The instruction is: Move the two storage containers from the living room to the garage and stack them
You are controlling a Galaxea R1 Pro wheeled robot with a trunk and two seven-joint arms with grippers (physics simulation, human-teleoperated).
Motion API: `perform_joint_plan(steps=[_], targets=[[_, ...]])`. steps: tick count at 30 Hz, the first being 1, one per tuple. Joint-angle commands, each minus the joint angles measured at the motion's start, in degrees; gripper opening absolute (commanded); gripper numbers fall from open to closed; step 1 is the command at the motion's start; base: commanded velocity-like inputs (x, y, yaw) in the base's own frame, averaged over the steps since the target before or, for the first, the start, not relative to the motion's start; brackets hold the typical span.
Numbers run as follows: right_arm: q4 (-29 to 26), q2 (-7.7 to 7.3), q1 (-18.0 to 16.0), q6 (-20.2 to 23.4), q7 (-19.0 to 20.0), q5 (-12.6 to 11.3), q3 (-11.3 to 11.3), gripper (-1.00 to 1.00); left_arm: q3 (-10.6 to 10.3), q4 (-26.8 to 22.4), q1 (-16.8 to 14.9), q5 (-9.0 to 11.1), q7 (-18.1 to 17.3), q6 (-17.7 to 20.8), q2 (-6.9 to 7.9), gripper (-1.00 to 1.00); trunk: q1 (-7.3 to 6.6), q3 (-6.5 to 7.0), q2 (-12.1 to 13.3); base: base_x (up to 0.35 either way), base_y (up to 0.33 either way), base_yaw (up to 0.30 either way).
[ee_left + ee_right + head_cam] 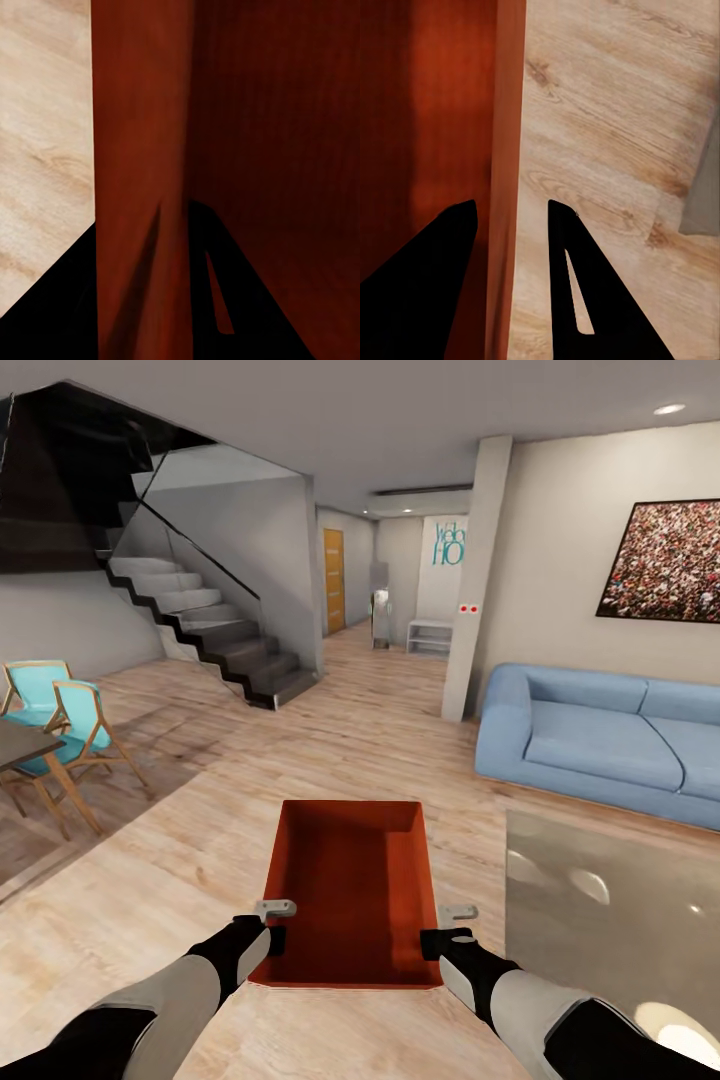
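The left claw straddles the left long wall of the storage container, one finger inside and one outside; the left wrist view shows that wall between the dark fingers, clamped on it as far as I can judge. The bin hangs in front of the robot's chest, open top up, over the light wood-plank floor of the living room. The right claw takes the right long wall the same way, and the right wrist view shows that wall running between its two fingers, with a slight gap showing on the outer side.

The step in hand appears to be carrying this bin toward the garage. To do it well, both arms should keep level and the same distance apart, so the walls neither slip nor flex, and the base should turn gently (the second bin is still to fetch afterwards).

Left of the container stand a dark table with turquoise chairs and, beyond them, a dark staircase. Straight beyond the container a hallway leads to a honey-wood door. Right of the container lie a glossy coffee table and a light blue sofa, so the clear lane is ahead, between staircase and pillar.
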Motion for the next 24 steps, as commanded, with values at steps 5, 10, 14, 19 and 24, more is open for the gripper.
perform_joint_plan(steps=[5,10,14,19,24], targets=[[0.0,0.16,0.0,0.3,-0.3,-0.9,1.1,-1.00,0.6,-0.3,0.0,-2.0,0.7,-0.1,-0.01,-1.00,0.07,-0.12,-0.1,0.321,0.000,0.000],[0.0,0.16,0.0,0.3,-0.3,-0.9,1.1,-1.00,0.6,-0.3,-0.1,-2.0,0.7,-0.1,-0.01,-1.00,0.07,-0.12,-0.1,0.321,0.000,0.000],[0.0,0.16,0.0,0.3,-0.3,-0.9,1.1,-1.00,0.6,-0.3,0.0,-2.0,0.7,-0.1,-0.01,-1.00,0.07,-0.12,-0.1,0.321,0.000,0.000],[0.0,0.16,0.0,0.3,-0.3,-0.9,1.1,-1.00,0.7,-0.3,-0.1,-2.0,0.7,-0.1,-0.01,-1.00,0.07,-0.12,-0.1,0.321,0.000,0.000],[0.0,0.16,0.0,0.3,-0.3,-0.9,1.1,-1.00,0.7,-0.3,-0.1,-2.0,0.7,-0.1,-0.01,-1.00,0.07,-0.12,-0.1,0.321,0.000,0.000]])
